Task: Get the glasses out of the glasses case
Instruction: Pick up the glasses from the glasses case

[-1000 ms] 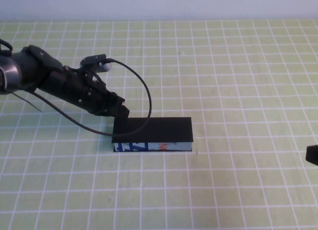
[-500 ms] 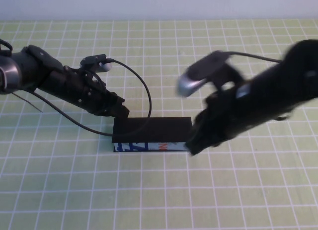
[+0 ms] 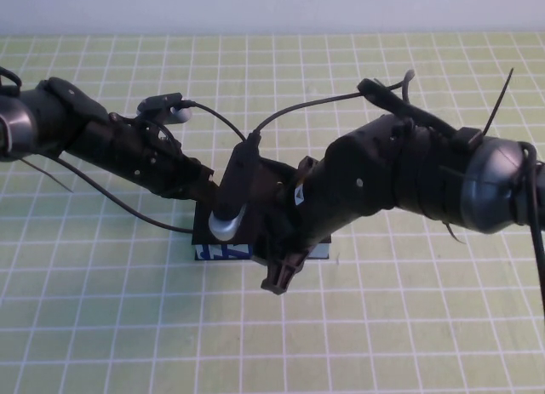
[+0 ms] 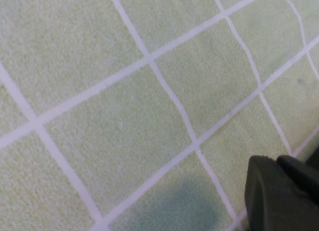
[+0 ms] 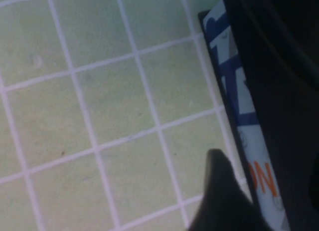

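My right gripper [image 3: 285, 271] is down over the glasses case [image 3: 223, 251], which sits on the green grid-lined mat [image 3: 409, 326] a little left of the middle. Most of the case is covered by my right arm in the high view. What shows is a matte black lid, lying flat and closed, and a narrow pale front side printed with thick blue strokes. In the right wrist view that front side [image 5: 239, 111] runs as a pale strip with dark blue marks and orange-red letters near one end, and the black lid fills the edge beside it. No glasses show anywhere.

One dark finger of my right gripper [image 5: 219, 201] pokes out just in front of the case's printed side, over the mat and close to the front edge. The other finger I cannot make out against the black lid. This gripper is about half open and opening, and nothing looks grasped.

My left gripper [image 3: 204, 188] rests low at the case's far left corner, touching or just beside it. In the left wrist view only two dark fingertips show over the mat, pressed together, so this gripper is closed
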`<state>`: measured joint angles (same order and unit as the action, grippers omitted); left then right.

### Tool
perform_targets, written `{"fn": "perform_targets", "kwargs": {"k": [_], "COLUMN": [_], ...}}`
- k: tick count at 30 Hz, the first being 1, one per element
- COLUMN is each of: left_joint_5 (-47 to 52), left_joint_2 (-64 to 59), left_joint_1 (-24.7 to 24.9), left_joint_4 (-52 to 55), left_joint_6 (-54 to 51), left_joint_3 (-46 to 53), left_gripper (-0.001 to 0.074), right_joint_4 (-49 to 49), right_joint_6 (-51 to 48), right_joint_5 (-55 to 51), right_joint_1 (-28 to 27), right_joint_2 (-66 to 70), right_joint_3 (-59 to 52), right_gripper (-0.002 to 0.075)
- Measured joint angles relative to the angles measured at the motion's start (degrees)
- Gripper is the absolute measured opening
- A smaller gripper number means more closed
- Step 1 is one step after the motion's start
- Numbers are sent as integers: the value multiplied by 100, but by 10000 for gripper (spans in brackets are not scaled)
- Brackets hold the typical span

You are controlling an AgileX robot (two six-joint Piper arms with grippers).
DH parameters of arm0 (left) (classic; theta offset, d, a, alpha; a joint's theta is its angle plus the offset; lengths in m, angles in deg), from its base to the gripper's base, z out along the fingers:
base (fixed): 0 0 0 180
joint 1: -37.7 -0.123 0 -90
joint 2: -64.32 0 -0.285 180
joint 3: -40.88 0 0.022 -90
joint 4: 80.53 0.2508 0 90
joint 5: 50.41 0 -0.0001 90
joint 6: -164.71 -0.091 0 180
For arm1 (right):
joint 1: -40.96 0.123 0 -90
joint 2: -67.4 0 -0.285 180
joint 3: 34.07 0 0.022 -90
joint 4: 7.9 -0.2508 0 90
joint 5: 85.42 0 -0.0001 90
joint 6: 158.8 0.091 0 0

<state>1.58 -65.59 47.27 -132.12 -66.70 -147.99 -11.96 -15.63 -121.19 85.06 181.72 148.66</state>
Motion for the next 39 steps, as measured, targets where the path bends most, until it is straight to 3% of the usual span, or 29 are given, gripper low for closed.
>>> {"fn": "perform_targets", "kwargs": {"k": [4, 23, 35, 39], "left_joint_5": [0, 0, -10, -10], "left_joint_2": [0, 0, 0, 0], "left_joint_1": [0, 0, 0, 0], "left_joint_4": [9, 9, 9, 9], "left_joint_6": [0, 0, 0, 0], "left_joint_3": [0, 0, 0, 0], "left_gripper": [-4, -4, -4, -4], "right_joint_4": [122, 880, 1033, 1122], "right_joint_6": [-112, -142, -142, -142], "right_joint_5": [362, 925, 1021, 1035], "right_joint_1": [23, 50, 50, 50], "right_joint_2": [110, 635, 699, 699], "right_joint_3": [14, 14, 63, 63], "right_gripper": [369, 335, 244, 148]}}
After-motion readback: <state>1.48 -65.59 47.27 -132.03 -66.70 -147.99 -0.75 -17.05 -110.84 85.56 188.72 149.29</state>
